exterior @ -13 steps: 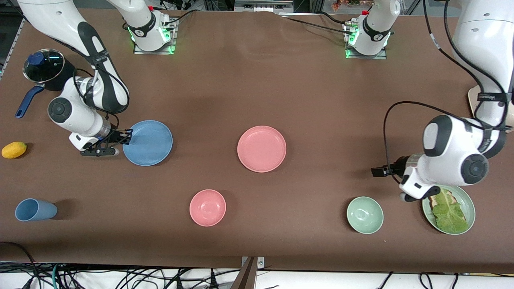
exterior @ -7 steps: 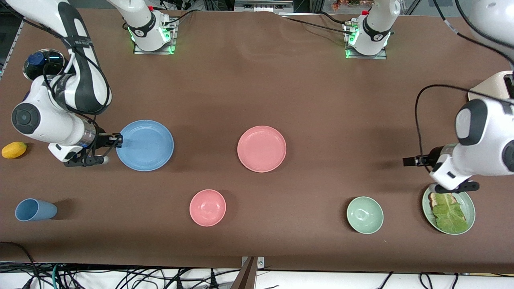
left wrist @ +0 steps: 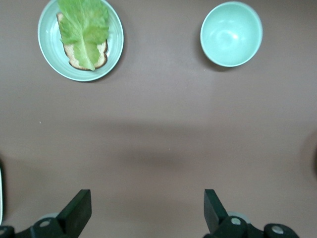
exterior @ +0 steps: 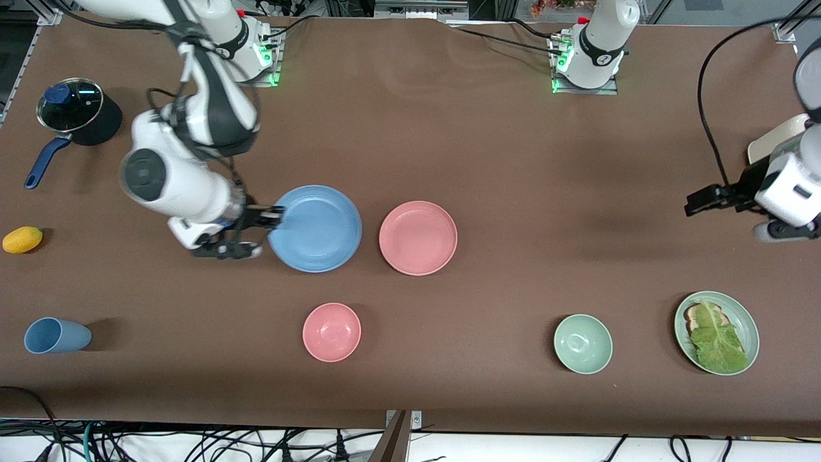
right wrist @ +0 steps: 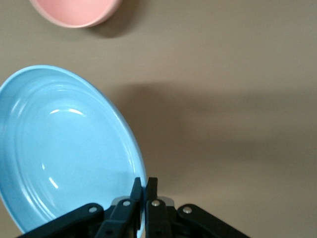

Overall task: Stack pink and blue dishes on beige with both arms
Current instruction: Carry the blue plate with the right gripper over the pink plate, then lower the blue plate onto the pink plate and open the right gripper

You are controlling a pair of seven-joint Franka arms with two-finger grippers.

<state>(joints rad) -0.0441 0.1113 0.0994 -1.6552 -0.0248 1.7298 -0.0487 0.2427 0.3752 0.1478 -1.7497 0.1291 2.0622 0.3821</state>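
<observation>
My right gripper (exterior: 272, 219) is shut on the rim of the light blue plate (exterior: 317, 228) and holds it up off the table. The plate hangs close beside the pink plate (exterior: 417, 237), toward the right arm's end. The right wrist view shows the fingers (right wrist: 144, 186) pinching the blue plate's (right wrist: 64, 148) edge. My left gripper (exterior: 693, 205) hangs open and empty above bare table at the left arm's end, its jaws wide apart in the left wrist view (left wrist: 147, 206). I cannot make out the beige plate.
A cream object (exterior: 770, 141) is largely hidden by the left arm. Nearer the camera are a pink bowl (exterior: 331, 332), blue cup (exterior: 56, 335), green bowl (exterior: 582, 343) and green plate with toast and lettuce (exterior: 716, 332). A lidded pot (exterior: 77, 112) and yellow fruit (exterior: 22, 239) are at the right arm's end.
The right arm has lifted the blue plate and carried it toward the pink plate. The left arm has risen and drawn away from the green plate toward its end of the table.
</observation>
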